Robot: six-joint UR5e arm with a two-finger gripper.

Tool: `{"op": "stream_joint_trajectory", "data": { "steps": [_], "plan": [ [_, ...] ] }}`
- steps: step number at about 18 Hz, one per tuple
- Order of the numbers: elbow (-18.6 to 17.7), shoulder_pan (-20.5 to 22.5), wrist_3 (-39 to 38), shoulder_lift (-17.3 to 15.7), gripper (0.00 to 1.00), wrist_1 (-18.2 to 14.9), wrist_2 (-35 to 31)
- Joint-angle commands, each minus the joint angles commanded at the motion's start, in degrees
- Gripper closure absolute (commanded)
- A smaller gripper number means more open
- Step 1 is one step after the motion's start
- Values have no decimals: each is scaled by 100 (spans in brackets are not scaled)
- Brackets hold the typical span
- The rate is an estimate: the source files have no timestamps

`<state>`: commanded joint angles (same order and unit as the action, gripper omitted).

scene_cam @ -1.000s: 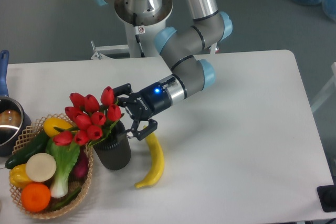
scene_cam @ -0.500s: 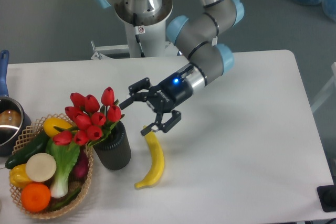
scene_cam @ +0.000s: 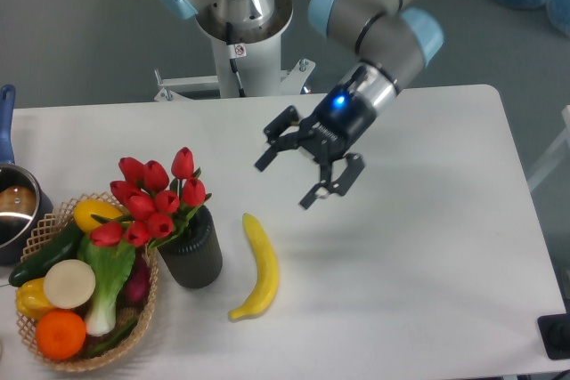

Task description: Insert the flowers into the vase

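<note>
Above the middle of the white table [scene_cam: 427,246], my gripper [scene_cam: 292,180] hangs with its two fingers spread wide and nothing between them, well apart from everything else. Off to the left, the flowers [scene_cam: 157,199] stand with their stems down in the mouth of the vase [scene_cam: 192,254], the red buds fanning out and leaning left over the rim of the wicker basket [scene_cam: 142,331], which holds an orange, a lemon, a cucumber and other produce. A banana [scene_cam: 261,267] lies on the table just right of the vase, near it but not touching as far as I can tell. At the far left edge sits part of a pot [scene_cam: 13,211]. I judge the insertion done, so what remains risky is the bunch itself: it leans to one side, and its weight over the basket could tip the vase, or the stems could slide out. Any sweep of my arm low over that corner could catch the buds or nudge the vase over.
</note>
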<state>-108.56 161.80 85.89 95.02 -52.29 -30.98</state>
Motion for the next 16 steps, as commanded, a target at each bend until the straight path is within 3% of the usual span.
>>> {"op": "stream_joint_trajectory", "data": {
  "steps": [3,8,11,16],
  "plan": [
    [264,18,-108,-195,0,0,-1547],
    [414,-87,-21,-387,0,-35,-3007],
    [423,-350,602,-423,0,-44,-3975],
    [467,-404,701,-441,0,-132,-4180]
  ]
}}
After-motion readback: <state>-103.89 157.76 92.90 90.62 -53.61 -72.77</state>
